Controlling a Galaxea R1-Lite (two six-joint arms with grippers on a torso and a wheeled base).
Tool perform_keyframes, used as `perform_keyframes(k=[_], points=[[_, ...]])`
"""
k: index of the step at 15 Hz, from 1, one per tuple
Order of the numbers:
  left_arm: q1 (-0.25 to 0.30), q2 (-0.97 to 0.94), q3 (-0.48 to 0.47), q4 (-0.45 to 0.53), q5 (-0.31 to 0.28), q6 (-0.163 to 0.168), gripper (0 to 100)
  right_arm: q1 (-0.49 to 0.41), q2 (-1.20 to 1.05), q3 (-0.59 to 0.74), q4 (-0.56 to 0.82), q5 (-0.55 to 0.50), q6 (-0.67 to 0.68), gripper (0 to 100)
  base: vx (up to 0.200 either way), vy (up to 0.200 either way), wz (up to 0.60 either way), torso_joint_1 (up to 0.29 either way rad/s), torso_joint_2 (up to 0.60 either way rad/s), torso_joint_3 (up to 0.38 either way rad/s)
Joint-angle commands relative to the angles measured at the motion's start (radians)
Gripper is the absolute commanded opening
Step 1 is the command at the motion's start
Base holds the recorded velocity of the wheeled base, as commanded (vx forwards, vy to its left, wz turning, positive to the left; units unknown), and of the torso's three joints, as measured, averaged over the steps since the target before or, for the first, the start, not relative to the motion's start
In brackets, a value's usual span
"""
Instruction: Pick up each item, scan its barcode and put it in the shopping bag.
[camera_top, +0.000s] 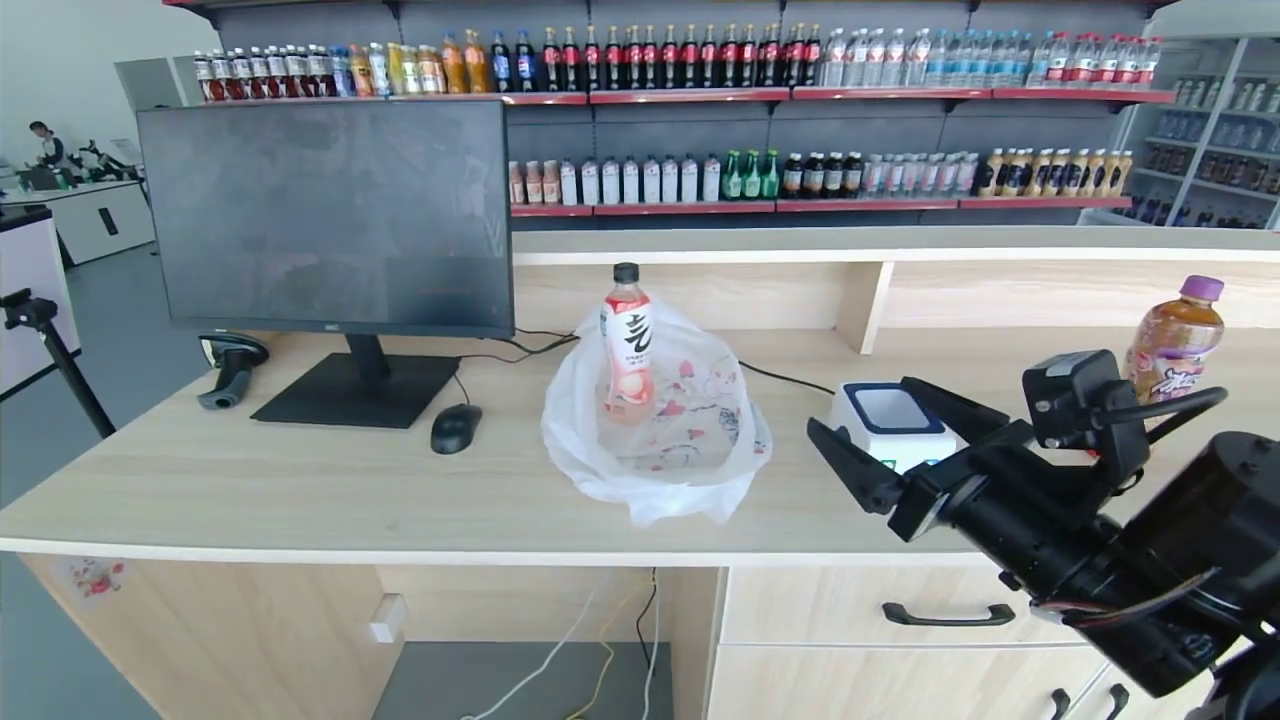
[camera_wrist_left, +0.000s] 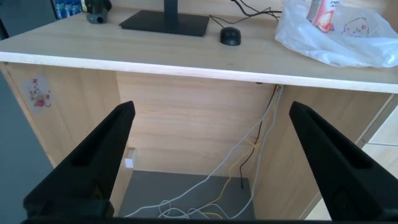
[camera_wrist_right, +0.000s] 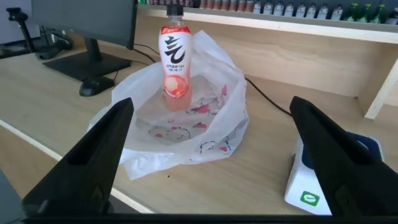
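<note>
Shows the right pincer (camera_top: 862, 408) spread wide and empty, hovering low over the counter (camera_top: 300, 480). Places the barcode scanner (camera_top: 886, 410) just beyond its fingertips and the shopping bag (camera_top: 700, 450) ahead of its open span, near but apart. Finds the pink-labelled bottle (camera_top: 627, 350) standing upright inside that bag (judged scanned and stowed, hence done). Leaves one item outstanding: the purple-capped bottle (camera_top: 1175, 338), upright on the counter, back past the pincer's wrist on the side away from the bag, well outside the span. Shows the left pincer (camera_wrist_left: 211, 109) likewise spread and empty, held below the counter's edge, with the bag above and ahead of it on the counter top.

Reads, as a judgement, as the interval between items: first bottle done, second not yet grasped. Calls next for swinging the right pincer round toward the purple-capped bottle, setting the spread fingers to either side of its body, and closing at mid-height to keep it from tipping. Calls then for turning the label's barcode to the scanner's window (barcode side not discernible here) before lowering into the bag beside the first bottle, without knocking it over.
</note>
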Motion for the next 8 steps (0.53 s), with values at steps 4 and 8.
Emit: perform_keyframes(k=[4,8], points=[[0.0,0.0,0.0,0.0,0.0,-0.003,100,-0.053,-0.006,-0.016,-0.001,-0.001,-0.004,100,0.0,-0.2,0.0,0.0,0.0,0.002],[0.0,0.001,-0.002,0.0,0.0,-0.001,100,-0.045,-0.014,-0.005,-0.001,-0.001,-0.006,100,0.0,-0.2,0.0,0.0,0.0,0.004]])
